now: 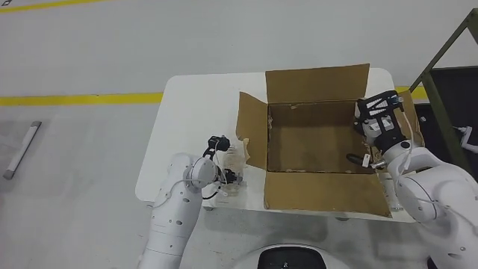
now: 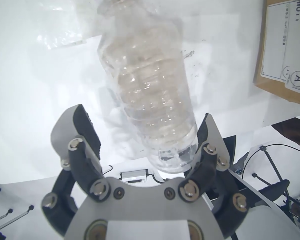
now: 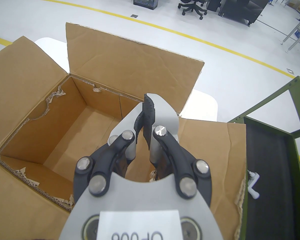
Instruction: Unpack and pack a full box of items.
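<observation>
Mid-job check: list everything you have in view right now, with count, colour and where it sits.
rounded white table: 1, white, under everything else.
open cardboard box: 1, brown, on the table, flaps spread outward.
white paper label: 1, white, on the box's outer side.
clear plastic bottle: 1, transparent with a white neck ring, left of the box, between the left gripper's fingers.
clear plastic bag: 1, transparent, on the table beyond the bottle.
green metal rack: 1, green with a dark shelf, right of the table.
left gripper: 1, open, around the bottle's base.
right gripper: 1, shut, holding nothing, over the box's right side.
</observation>
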`<state>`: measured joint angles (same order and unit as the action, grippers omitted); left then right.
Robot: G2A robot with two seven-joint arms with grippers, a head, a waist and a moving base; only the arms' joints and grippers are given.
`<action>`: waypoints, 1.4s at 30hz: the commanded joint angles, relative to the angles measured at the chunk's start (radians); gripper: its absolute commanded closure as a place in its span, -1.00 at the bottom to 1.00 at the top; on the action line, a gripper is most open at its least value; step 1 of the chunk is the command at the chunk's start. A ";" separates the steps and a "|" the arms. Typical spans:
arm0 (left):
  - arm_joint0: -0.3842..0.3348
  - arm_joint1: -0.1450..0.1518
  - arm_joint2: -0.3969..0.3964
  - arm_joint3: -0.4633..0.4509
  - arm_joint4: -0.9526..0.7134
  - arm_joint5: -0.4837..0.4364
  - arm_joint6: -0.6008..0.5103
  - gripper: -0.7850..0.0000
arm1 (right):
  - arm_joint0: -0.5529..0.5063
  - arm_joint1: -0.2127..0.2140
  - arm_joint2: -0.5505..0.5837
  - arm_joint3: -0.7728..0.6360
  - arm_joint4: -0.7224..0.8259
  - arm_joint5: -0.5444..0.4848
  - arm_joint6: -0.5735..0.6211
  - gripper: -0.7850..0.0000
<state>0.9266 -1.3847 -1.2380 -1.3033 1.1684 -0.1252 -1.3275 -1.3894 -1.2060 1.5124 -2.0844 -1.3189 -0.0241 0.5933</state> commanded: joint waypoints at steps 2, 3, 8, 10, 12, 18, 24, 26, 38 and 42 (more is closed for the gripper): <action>-0.001 0.003 -0.001 0.006 0.001 0.003 0.005 0.90 | 0.004 0.000 0.004 0.000 0.000 -0.001 0.001 1.00; 0.000 0.004 -0.002 0.009 0.001 0.001 0.005 1.00 | 0.007 0.000 0.007 0.000 0.003 0.002 0.001 1.00; 0.005 0.010 -0.007 -0.002 0.003 0.001 0.002 1.00 | 0.040 -0.005 0.058 0.000 0.114 0.072 0.023 1.00; 0.009 0.014 -0.012 -0.017 0.007 -0.002 -0.001 1.00 | 0.064 -0.007 0.098 0.000 0.205 0.106 0.039 1.00; 0.014 0.017 -0.019 -0.034 0.005 -0.005 -0.001 1.00 | 0.083 -0.004 0.141 0.004 0.226 0.100 0.073 1.00; 0.030 0.030 -0.048 -0.123 0.021 -0.006 -0.009 1.00 | 0.089 0.009 0.273 0.012 0.323 0.073 0.203 -1.00; 0.054 0.046 -0.111 -0.245 0.008 0.012 -0.047 1.00 | 0.051 0.022 0.395 -0.011 0.472 -0.037 0.295 -1.00; 0.054 0.050 -0.135 -0.285 -0.003 0.020 -0.061 1.00 | 0.030 0.026 0.435 -0.008 0.507 -0.047 0.326 -1.00; 0.014 0.068 -0.228 -0.422 -0.117 0.058 -0.065 1.00 | -0.182 0.029 0.577 0.027 0.659 -0.088 0.339 0.04; -0.010 0.072 -0.236 -0.433 -0.166 0.053 -0.062 1.00 | -0.244 0.023 0.571 0.037 0.713 -0.069 0.302 -0.04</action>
<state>0.9220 -1.3140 -1.4752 -1.7336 1.0036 -0.0665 -1.3873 -1.6180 -1.1822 2.0853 -2.0503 -0.6059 -0.0934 0.9001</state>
